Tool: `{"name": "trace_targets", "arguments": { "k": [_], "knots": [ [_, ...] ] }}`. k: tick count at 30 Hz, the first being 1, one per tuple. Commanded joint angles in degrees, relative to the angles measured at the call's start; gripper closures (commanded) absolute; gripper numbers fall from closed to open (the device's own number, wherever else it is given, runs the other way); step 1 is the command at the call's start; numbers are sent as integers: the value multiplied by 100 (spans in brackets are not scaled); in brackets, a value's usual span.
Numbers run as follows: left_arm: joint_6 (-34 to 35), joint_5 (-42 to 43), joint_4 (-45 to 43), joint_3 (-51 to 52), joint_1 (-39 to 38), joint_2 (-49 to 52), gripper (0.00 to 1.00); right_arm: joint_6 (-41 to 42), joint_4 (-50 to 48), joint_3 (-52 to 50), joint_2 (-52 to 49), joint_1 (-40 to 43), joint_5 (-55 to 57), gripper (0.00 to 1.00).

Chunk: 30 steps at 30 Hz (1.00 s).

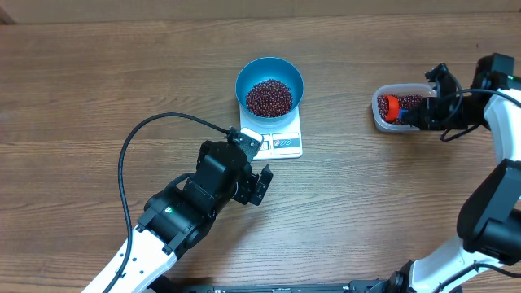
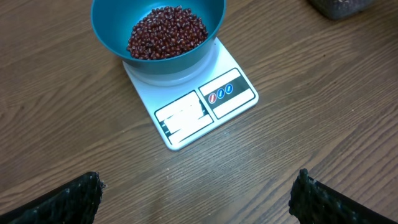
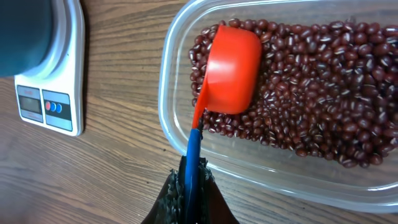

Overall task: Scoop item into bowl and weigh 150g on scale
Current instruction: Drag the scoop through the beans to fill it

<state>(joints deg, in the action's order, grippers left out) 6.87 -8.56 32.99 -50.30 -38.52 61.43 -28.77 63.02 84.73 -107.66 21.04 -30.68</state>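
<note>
You won't get any readable text here. The scale's (image 2: 198, 107) display (image 2: 181, 116) is washed out white from the left wrist and too small to read from the right wrist. Its buttons (image 2: 221, 93) only carry tiny red and blue marks.

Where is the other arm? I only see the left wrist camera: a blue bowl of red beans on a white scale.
Observer: The right gripper is at a clear tub of red beans, well apart from your scale.
Operator: What is it holding?
Observer: It is shut on the blue handle of an orange scoop.
</note>
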Motion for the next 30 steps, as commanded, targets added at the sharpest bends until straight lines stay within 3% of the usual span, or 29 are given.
{"name": "trace_targets", "arguments": {
  "k": [1, 30],
  "knots": [
    [-92, 68, -2, 4, 26, 39, 0, -22, -68, -42, -289, 63, 4, 97],
    [-90, 68, -2, 4, 26, 39, 1, -20, -166, -42, -844, 474, -505, 96]
  ]
}}
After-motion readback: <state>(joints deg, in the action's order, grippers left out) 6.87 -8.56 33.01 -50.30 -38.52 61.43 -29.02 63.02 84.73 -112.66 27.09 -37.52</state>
